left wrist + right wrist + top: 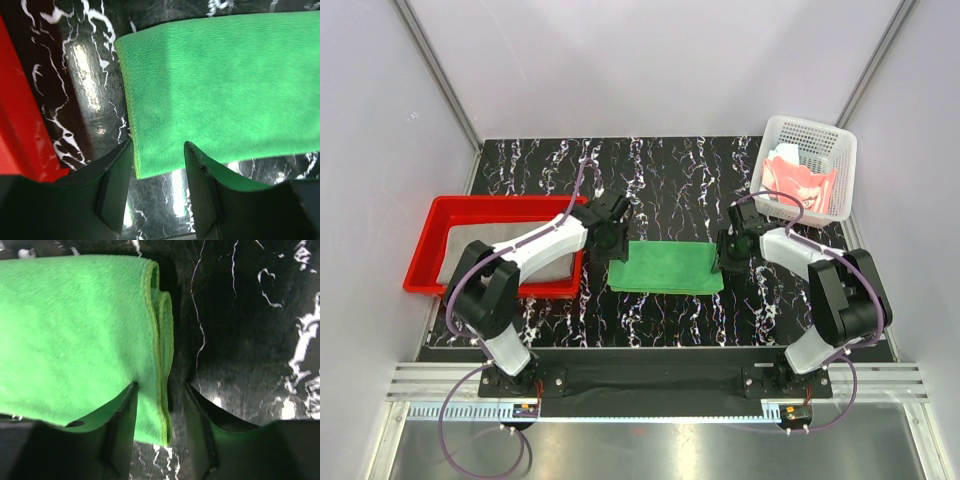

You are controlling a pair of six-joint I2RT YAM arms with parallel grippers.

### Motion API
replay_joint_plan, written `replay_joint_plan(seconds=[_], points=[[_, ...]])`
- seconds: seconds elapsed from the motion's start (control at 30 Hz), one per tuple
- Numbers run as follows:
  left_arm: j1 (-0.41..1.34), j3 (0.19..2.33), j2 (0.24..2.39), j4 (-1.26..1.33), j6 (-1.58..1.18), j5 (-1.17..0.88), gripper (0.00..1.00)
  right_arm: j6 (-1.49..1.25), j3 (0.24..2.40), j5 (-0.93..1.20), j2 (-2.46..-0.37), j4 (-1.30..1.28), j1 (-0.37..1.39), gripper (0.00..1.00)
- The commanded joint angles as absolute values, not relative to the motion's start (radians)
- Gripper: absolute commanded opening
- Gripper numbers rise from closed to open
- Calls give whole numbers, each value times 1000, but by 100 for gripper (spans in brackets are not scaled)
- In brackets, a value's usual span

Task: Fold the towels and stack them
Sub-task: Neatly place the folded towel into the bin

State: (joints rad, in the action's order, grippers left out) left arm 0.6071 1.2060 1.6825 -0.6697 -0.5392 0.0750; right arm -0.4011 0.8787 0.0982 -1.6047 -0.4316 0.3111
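Bright green terry towel [665, 267] folded, we judged | left gripper [155, 185], right gripper [160, 425]: jaws apart astride its ends | large grey towel [485, 240] lay left of it | salmon-pink towel [798, 185] beyond it, not yet folded

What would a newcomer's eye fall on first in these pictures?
The bright green towel lies folded in the middle of the black table, with the left tool at one end and the right tool at the other. A red tray with a grey towel sits left; a white basket holding a pink towel stands far right.
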Motion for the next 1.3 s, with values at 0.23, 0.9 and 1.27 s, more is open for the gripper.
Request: replay_joint_plan(seconds=[0.23, 0.9, 1.27], points=[[607, 1108, 1703, -532, -652, 127, 53, -388, 891, 101, -1373, -468, 307, 55], [624, 1037, 1804, -525, -703, 95, 22, -397, 910, 77, -1178, -537, 307, 56], [635, 1297, 1738, -864, -574, 276, 0, -411, 905, 115, -1147, -506, 307, 56]])
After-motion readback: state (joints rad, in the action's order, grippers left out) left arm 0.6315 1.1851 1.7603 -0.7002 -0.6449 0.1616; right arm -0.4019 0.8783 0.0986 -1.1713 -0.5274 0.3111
